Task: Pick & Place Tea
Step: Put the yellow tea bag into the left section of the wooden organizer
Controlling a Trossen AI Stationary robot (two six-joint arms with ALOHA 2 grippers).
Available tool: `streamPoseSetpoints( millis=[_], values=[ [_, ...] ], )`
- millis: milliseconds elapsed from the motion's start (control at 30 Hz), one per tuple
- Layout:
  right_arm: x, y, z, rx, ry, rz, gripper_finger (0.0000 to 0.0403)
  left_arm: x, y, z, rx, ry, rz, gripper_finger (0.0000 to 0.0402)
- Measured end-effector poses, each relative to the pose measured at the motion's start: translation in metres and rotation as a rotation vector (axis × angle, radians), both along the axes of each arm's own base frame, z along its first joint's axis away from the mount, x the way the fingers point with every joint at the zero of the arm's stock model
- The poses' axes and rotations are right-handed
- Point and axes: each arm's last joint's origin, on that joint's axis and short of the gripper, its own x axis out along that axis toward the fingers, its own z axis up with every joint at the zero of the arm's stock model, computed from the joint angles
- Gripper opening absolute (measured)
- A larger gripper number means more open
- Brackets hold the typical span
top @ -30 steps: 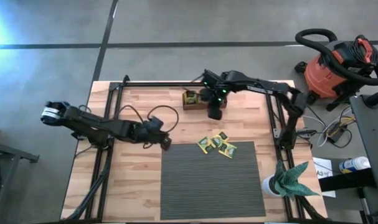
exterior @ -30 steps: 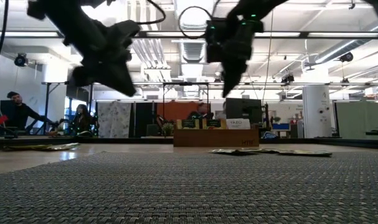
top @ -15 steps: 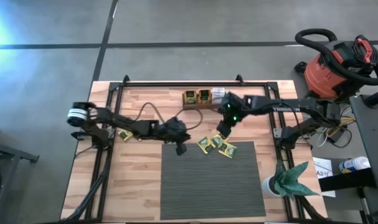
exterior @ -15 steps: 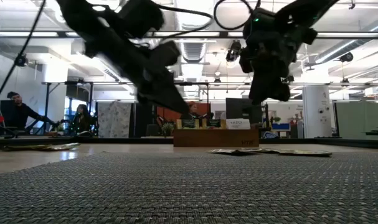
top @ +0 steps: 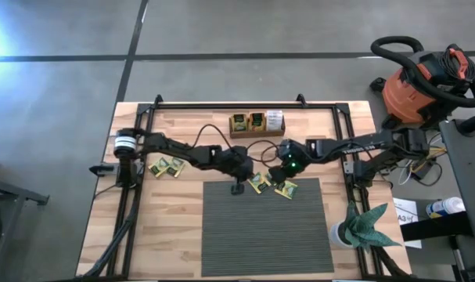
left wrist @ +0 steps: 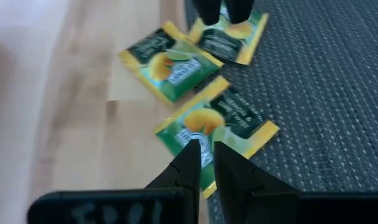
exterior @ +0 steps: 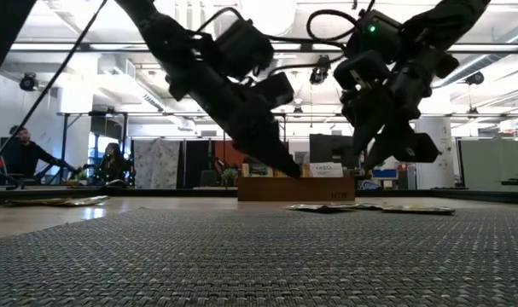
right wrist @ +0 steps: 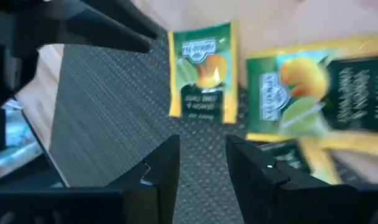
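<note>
Several yellow-green tea sachets point(top: 260, 183) lie flat in a loose cluster, partly on the far edge of the grey mat point(top: 264, 231) and partly on the wood. My left gripper point(top: 237, 188) hangs over the mat just left of the cluster. Its fingers are together, pointing down at one sachet point(left wrist: 217, 127) from just above point(left wrist: 204, 152). My right gripper point(top: 285, 170) is open over the right side of the cluster. In its wrist view, its fingers stand apart above the mat point(right wrist: 202, 158), with three sachets point(right wrist: 201, 71) beyond them.
The brown wooden tray point(top: 257, 124) stands near the far edge with sachets upright in its compartments. Two more sachets point(top: 167, 166) lie on the wood at the left. A teal leafy object point(top: 362, 225) sits at the near right corner. People sit beyond the table point(exterior: 24, 153).
My left gripper has swept toward the table's right and come down beside the sachet cluster. My right gripper has left the tray, moved toward the near edge, and come down over the cluster. The sachets on the mat have stayed put.
</note>
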Motion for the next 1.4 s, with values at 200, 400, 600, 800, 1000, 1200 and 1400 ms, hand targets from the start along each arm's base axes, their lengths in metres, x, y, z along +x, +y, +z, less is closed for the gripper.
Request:
streamPoseSetpoints(
  millis=[200, 400, 600, 800, 1000, 1200, 1400],
  values=[
    [0.002, 0.016, -0.008, 0.027, -0.001, -0.063, 0.0144, 0.01, 0.0, -0.014, -0.018, 0.03, -0.032, 0.0039],
    [0.006, 0.024, -0.026, 0.065, 0.05, -0.104, 0.0159, 0.011, 0.0, -0.032, -0.036, 0.092, -0.02, 0.0039],
    [0.018, 0.025, -0.041, 0.079, 0.098, -0.127, 0.0169, 0.007, 0.0, -0.035, -0.061, 0.114, 0.003, 0.0039],
    [0.035, 0.024, -0.045, 0.036, 0.099, -0.136, 0.0173, 0.006, 0.0, -0.035, -0.121, 0.126, 0.056, 0.0039],
    [0.049, 0.02, -0.036, -0.051, 0.053, -0.154, 0.0166, 0.006, -0.004, -0.035, -0.161, 0.13, 0.079, 0.0039],
    [0.053, 0.02, -0.036, -0.031, 0.051, -0.123, 0.0142, 0.008, -0.004, -0.033, -0.165, 0.125, 0.082, 0.0039],
    [0.047, 0.022, -0.041, 0.006, 0.124, -0.13, 0.0114, 0.008, -0.004, -0.033, -0.167, 0.128, 0.093, 0.0039]
  ],
)
